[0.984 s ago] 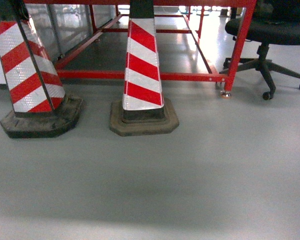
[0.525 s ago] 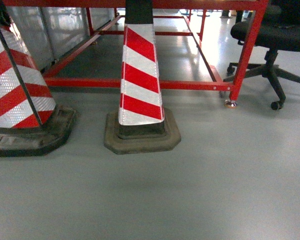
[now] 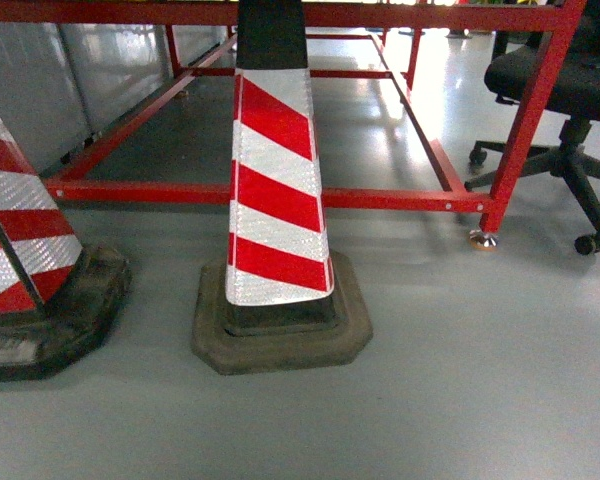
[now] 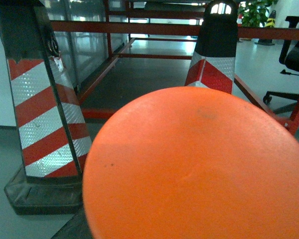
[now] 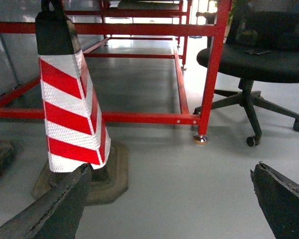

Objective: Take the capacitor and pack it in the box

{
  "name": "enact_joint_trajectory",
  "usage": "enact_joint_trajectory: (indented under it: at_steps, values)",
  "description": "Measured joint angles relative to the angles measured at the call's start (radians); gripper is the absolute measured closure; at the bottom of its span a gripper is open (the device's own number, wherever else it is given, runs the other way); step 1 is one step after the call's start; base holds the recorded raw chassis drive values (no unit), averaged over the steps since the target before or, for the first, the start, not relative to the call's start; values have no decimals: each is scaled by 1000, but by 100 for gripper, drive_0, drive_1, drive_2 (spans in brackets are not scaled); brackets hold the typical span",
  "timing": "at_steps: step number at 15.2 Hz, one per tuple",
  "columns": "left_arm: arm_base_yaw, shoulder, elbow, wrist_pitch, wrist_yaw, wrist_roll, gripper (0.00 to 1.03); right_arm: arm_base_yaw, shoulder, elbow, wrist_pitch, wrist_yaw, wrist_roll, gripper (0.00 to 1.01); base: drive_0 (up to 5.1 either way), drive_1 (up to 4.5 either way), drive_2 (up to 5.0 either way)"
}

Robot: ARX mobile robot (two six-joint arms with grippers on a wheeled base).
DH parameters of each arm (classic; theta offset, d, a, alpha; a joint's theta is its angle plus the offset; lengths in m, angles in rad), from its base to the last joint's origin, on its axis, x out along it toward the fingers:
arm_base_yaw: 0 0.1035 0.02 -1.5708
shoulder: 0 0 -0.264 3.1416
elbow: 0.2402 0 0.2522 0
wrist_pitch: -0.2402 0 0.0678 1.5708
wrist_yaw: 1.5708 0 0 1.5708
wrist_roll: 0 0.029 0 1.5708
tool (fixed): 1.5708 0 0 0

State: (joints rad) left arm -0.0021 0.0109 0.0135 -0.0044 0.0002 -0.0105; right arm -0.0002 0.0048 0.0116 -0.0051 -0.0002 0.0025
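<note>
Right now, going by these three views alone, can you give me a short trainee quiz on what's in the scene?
1. True or false: the right gripper is wide open and holds nothing.
2. In the head view, what stands right of the red frame leg? A) office chair B) blue bin C) cardboard carton
3. How many striped cones does the head view show?
Key: 1 true; 2 A; 3 two.

Orange disc (image 4: 199, 164) across most of the left wrist view.
</note>
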Motion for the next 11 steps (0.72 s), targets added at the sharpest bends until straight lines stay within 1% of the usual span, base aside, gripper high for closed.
enact_joint_trajectory:
  at_steps: [9,11]
  values:
    - [0,0,0,-2,-1,0,59,0,0,0,-1,0,0,3,-502,243,243]
    - [0,0,0,-2,0,0,59,0,0,0,0,0,0,3,0,0,0]
